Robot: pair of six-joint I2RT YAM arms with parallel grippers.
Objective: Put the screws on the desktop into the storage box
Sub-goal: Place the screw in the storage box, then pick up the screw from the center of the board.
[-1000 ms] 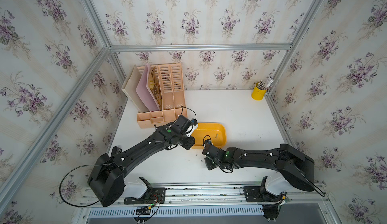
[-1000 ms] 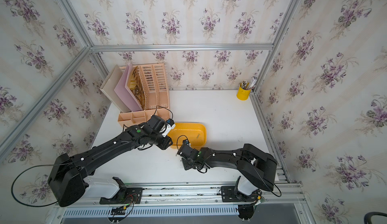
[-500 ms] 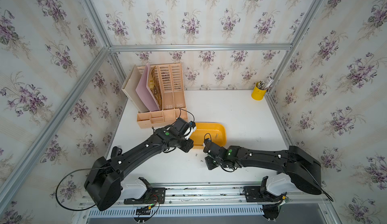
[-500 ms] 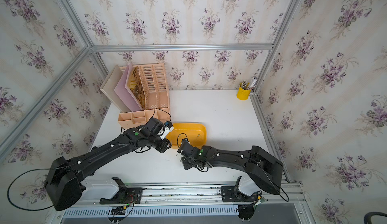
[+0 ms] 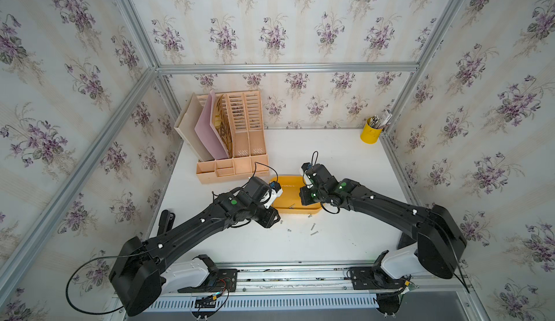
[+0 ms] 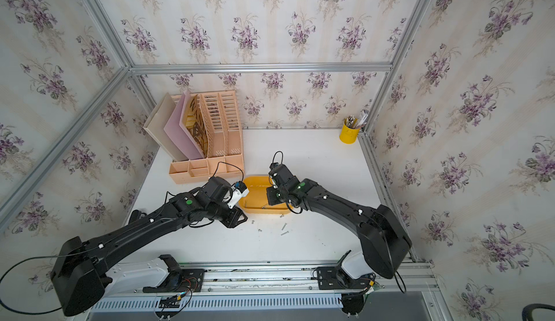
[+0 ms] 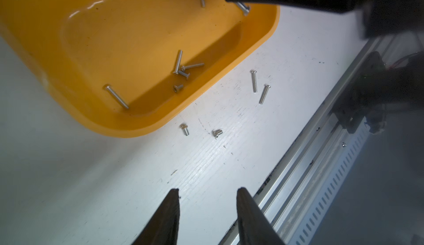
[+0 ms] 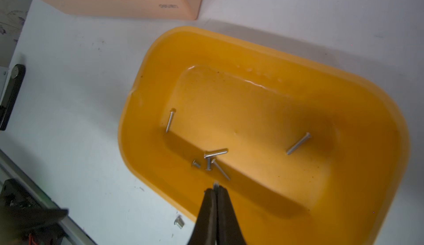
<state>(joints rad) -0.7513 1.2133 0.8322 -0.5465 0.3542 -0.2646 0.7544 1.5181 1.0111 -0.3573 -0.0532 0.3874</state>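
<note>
White desktop [image 5: 330, 160] within floral-papered walls [image 5: 330, 100]

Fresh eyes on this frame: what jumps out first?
The yellow box in the middle of the white desktop draws the eye first. The right gripper is shut above it, apparently pinching a screw, and several screws already lie inside. A few loose screws lie on the desktop beside the box, near the open left gripper.
</note>
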